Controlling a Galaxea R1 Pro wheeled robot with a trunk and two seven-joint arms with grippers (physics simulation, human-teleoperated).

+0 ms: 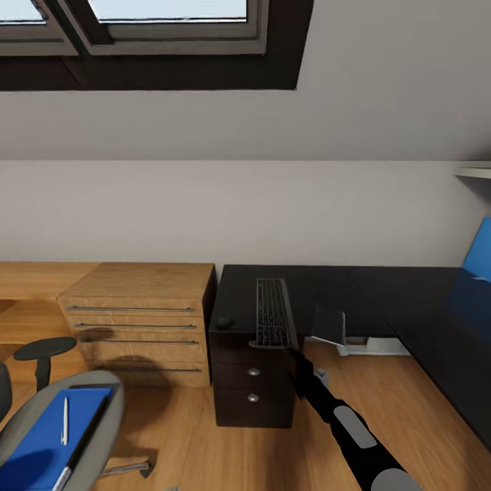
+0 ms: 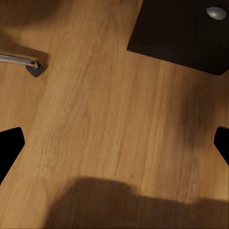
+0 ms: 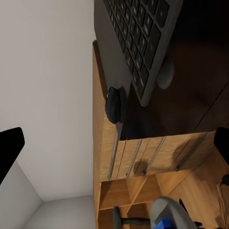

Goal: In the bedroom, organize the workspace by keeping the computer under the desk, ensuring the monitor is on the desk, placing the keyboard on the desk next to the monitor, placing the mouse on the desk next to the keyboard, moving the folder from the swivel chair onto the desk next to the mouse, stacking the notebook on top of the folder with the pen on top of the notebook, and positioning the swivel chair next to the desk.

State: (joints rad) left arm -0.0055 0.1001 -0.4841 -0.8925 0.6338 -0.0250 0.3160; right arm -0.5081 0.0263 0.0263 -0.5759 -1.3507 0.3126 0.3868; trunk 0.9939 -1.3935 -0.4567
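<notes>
Here the right arm (image 1: 348,426) reaches forward to the near edge of the desk (image 1: 382,300), just at the near end of the keyboard (image 1: 273,313). The keyboard lies lengthwise on the black top, and its near end seems to stick a little over the edge. The right gripper (image 3: 114,148) has its fingers spread wide, with nothing between them. A little past it on the desk, close to the corner by the wooden cabinet (image 1: 140,320), sits the mouse (image 1: 225,321). The left gripper (image 2: 114,143) is also spread and holds nothing; it hangs over bare wooden floor (image 2: 109,119), near the drawer unit (image 1: 252,382). Back towards the robot, the swivel chair (image 1: 102,402) carries the folder (image 1: 48,436) with the pen (image 1: 65,421) on it. The floor between chair and desk is free.
</notes>
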